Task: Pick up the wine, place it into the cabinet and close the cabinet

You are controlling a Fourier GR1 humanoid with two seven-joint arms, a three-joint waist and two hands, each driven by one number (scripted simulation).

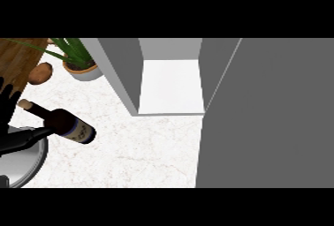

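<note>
Wine (62, 121), a single dark bottle, slanted over the left part of the counter (143, 150), cork (24, 104) toward the far left corner, pale label (81, 132) on the lower body toward the middle. Hard to say whether resting on the stone or lifted off it. Judged heavy for its bulk if full, rigid, smooth-sided and so likely slippery; breakable against the cabinet's wall or the counter. Best taken round the wide body at or just above the label, close to the weight, rather than by the thin neck, where likely to swing. Worth keeping near upright on entry, given the narrow opening.

Left hand (23, 139), black, right at the bottle's shoulder from the left edge, touching or all but; cannot tell whether clamped on the glass or merely laid beside it. Round, shiny metal dish or pan below it at the near left corner. Right hand nowhere in view.

Cabinet (120, 70) at the far edge, about the middle, standing open on a white inner floor; door (267, 114), a broad grey panel, swung out along the right side.

By count: one bottle, one cabinet, one door, one hand showing. Beyond these, toward the far left corner: one potted plant (78, 62), one wooden board (20, 55), one brown round thing (40, 73) at the board's edge, kind not clear.
</note>
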